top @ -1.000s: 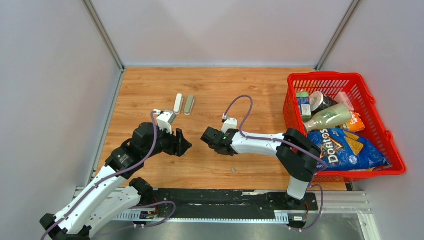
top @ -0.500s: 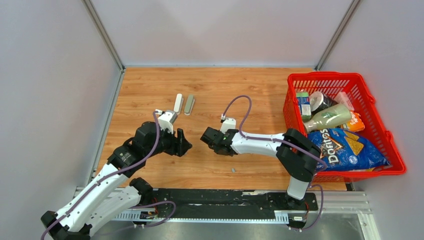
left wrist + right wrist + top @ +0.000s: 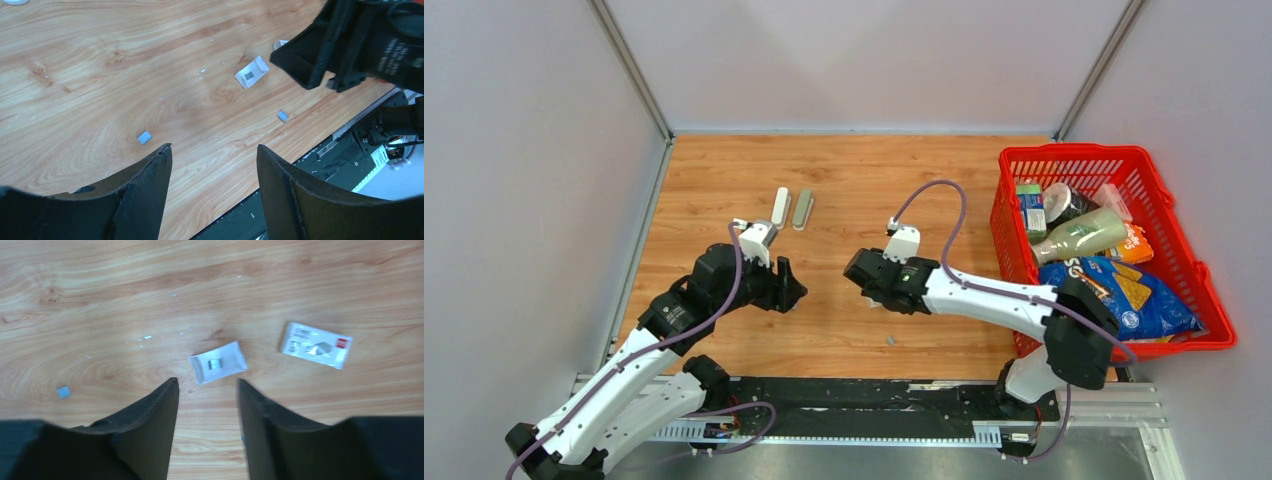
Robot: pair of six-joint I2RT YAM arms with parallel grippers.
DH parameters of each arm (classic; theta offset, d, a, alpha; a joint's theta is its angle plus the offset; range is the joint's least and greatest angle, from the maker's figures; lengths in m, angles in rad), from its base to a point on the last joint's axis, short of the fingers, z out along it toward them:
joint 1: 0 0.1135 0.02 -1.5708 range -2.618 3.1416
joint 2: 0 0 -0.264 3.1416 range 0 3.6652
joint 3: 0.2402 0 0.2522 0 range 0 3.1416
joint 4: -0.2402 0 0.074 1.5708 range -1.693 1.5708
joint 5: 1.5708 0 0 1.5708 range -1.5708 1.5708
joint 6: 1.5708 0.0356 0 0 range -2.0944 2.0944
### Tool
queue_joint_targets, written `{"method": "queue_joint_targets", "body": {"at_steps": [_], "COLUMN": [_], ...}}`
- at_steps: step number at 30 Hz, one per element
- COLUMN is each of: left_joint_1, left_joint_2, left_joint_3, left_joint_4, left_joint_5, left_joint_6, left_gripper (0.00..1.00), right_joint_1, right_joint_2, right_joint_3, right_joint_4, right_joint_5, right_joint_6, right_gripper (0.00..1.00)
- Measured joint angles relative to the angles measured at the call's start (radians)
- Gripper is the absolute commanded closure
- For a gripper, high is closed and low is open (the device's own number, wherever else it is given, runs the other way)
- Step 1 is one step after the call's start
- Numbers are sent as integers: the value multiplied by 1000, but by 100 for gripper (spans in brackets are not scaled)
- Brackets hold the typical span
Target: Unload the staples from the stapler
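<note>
Grey metal bits, the staples (image 3: pixel 144 137), lie loose on the bare wood of the table (image 3: pixel 724 170), none of them held. From the left wrist I see one just ahead of the left gripper (image 3: pixel 214 150) and a second bit (image 3: pixel 283 116) further off, near the table's front edge. The right wrist shows one more speck (image 3: pixel 63 392) off to the side of its fingers. A small white packet (image 3: pixel 218 362) lies just ahead of the right gripper (image 3: pixel 207 382) with a little grey square on it, and a second printed packet (image 3: pixel 316 345) sits near it, apart. My left claw is spread wide, with only wood between the fingers. My right claw is parted too, more narrowly, and pinches nothing. From above, the two claws face each other across the middle of the table, well apart. Two pill-shaped bars (image 3: pixel 791 208), one white and one grey-green, lie side by side beyond the left arm. A red basket (image 3: pixel 1074 152) at the right edge holds a Doritos bag (image 3: pixel 1114 295), a bottle (image 3: pixel 1079 235) and other groceries.
</note>
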Motion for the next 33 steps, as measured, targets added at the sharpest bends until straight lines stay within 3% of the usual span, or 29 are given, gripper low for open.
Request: {"method": "queue_joint_targets", "body": {"at_steps": [5, 11, 22, 33], "left_joint_1": [0, 0, 0, 0], "left_joint_2": [2, 16, 24, 39], "left_joint_3": [0, 0, 0, 0], "left_joint_4": [3, 12, 31, 31], "left_joint_5": [1, 5, 23, 31], "left_joint_6": [0, 1, 3, 5], "left_gripper": [30, 30, 30, 30], "right_joint_1": [-23, -80, -142, -186], "right_joint_2": [-115, -156, -42, 46], "right_joint_3": [-72, -152, -163, -162], "right_joint_4": [-66, -115, -106, -39], "right_joint_5": [49, 66, 58, 19], "right_joint_6": [24, 50, 61, 62], "right_gripper": [22, 13, 7, 9]}}
